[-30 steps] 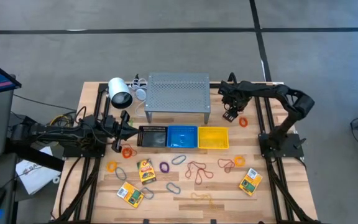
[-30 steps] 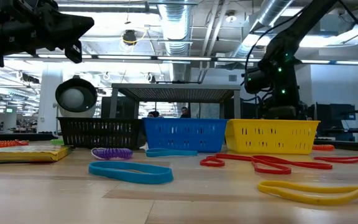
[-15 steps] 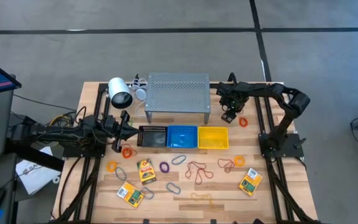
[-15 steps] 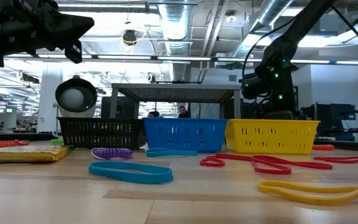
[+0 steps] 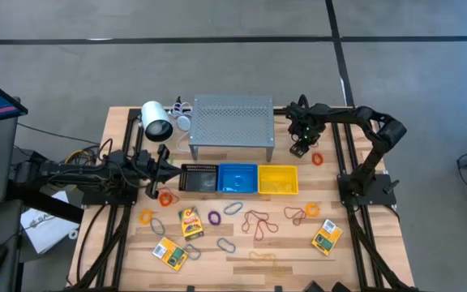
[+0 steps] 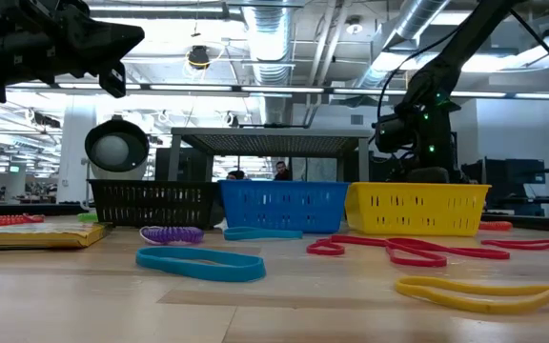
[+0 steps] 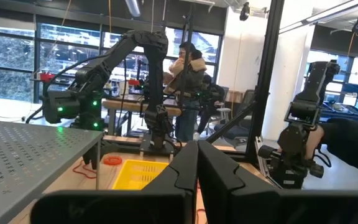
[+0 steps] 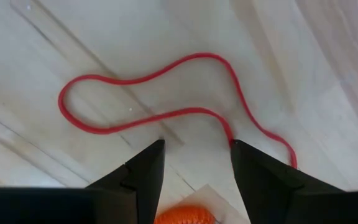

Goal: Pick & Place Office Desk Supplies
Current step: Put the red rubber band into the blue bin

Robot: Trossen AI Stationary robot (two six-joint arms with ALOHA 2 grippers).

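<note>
The right gripper [image 8: 194,163], fingers apart, hangs over a red band loop [image 8: 160,93] on the counter [image 8: 92,37], while the left gripper [image 5: 162,169] waits pressed together

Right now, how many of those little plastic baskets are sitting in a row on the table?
3, side by side in front of the grey perforated shelf: black mesh basket leftmost, blue basket in the middle, yellow basket rightmost.

Pale wood table [image 5: 298,243] — perforated metal shelf [image 5: 232,118]
</note>
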